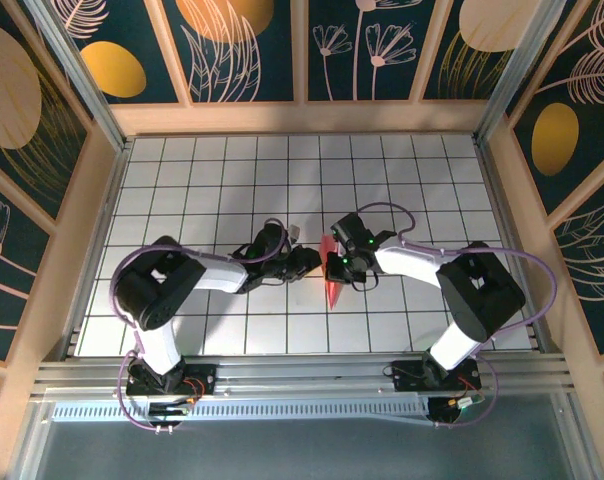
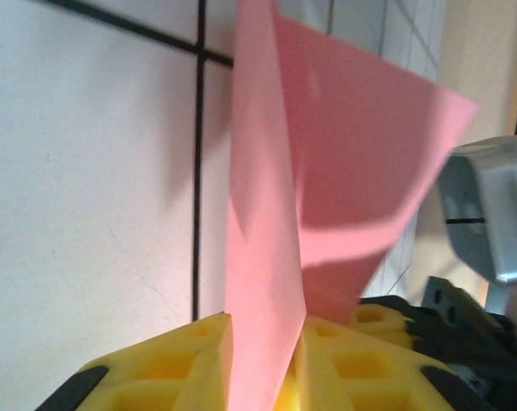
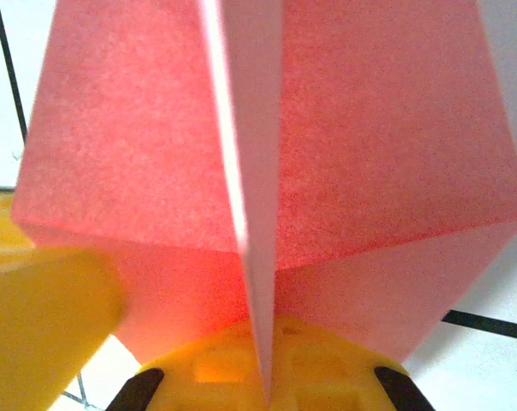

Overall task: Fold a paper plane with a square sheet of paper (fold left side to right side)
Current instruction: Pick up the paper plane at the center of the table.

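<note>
Right end effector (image 3: 263,377) is clamped on the paper (image 1: 332,278). Left end effector (image 2: 263,372) straddles it, grip unclear. Align the edges squarely before creasing against the desk (image 1: 182,180).

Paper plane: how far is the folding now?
Done: the paper plane shows a centre keel with a wing spread on each side. In hand: the right end effector is shut on the keel; the left end effector has paper between its fingers, grip unclear. Left: probably setting it down on the table.
</note>
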